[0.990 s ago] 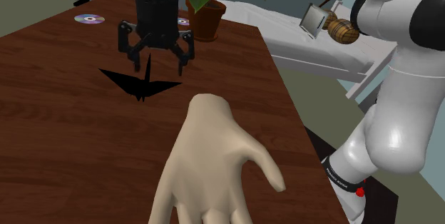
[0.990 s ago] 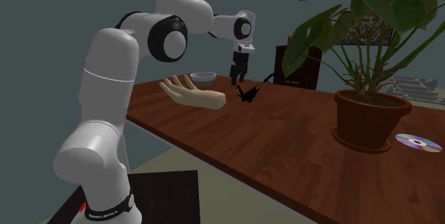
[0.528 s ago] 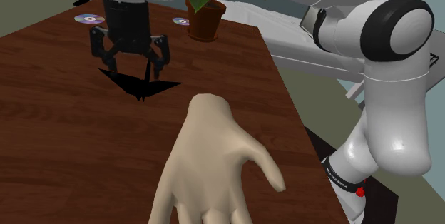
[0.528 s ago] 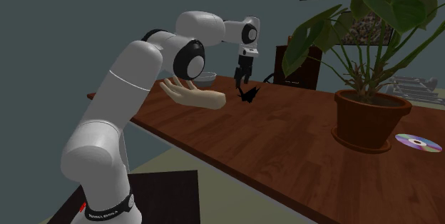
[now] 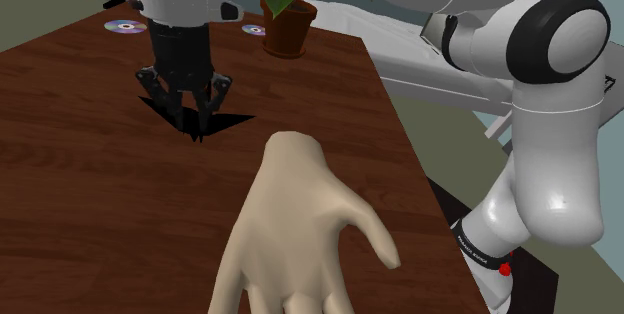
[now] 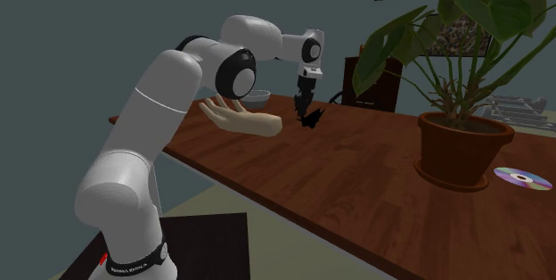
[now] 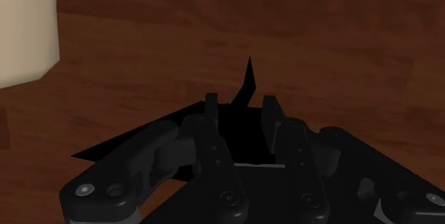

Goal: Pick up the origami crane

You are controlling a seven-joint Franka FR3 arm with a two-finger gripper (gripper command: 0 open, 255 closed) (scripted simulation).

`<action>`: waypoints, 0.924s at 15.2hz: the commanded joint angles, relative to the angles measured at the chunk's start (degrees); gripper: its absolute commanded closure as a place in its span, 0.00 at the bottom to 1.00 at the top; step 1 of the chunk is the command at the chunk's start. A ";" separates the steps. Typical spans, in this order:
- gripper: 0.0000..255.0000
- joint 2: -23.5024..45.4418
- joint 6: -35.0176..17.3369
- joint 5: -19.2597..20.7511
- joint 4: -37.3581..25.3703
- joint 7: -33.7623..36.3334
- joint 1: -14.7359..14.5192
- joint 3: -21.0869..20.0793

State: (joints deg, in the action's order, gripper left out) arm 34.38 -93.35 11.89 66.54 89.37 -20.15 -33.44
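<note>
While the black folded-paper origami crane (image 5: 228,119) sits on the dark brown wooden tabletop (image 5: 80,192), the all-black two-finger tool (image 5: 190,112) is down over it, its fingers apart and straddling the crane's raised middle. If they close off-centre they may catch only a thin edge. The light crane could then skid, tip or crumple instead of lifting.

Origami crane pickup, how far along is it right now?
Done: the approach, since the gripper sits low, right at the black crane. In hand: the grasp, though whether it has a firm hold cannot be told. Left: the lift, because the crane lies on the table, not yet raised.
</note>
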 commanded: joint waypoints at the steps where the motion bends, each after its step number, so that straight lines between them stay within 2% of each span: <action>1: 1.00 -0.04 -0.07 -0.01 0.09 0.00 0.03 -0.01; 8: 1.00 0.06 -0.08 0.03 0.02 0.04 -0.05 0.01; 14: 1.00 1.06 5.26 0.39 -6.53 0.07 -1.60 0.09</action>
State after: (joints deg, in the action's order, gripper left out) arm 34.95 -89.18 12.10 61.61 89.39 -21.27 -33.41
